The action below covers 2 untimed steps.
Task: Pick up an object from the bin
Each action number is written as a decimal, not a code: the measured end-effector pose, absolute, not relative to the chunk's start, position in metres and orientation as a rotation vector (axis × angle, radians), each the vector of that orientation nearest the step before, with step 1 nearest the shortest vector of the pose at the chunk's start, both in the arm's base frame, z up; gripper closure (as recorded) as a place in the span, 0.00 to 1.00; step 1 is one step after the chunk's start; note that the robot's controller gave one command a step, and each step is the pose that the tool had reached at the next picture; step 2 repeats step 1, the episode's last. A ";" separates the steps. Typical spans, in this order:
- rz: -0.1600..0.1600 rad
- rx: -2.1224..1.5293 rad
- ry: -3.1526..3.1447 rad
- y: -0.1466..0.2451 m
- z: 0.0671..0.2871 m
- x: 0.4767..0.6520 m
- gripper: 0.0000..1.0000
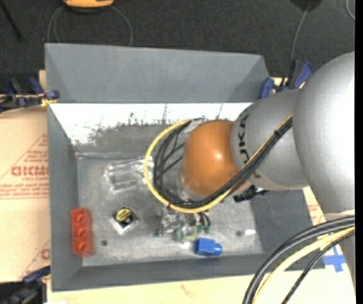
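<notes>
Camera view: gripper low in the bin, just beside a blue cap-like piece; its grip cannot be told, so seemingly nothing lifted yet.

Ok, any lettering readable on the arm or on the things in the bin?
"UKA": black letters on the arm's grey link, beside its orange cover; the start is hidden.
No readable text on the red block, blue piece or yellow-and-black piece.
</notes>
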State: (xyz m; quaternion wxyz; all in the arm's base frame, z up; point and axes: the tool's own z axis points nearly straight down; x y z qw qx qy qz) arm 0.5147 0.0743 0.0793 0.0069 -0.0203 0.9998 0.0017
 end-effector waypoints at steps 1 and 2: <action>-0.001 -0.091 3.128 0.062 0.246 0.520 1.00; -0.001 -0.091 3.128 0.062 0.246 0.520 1.00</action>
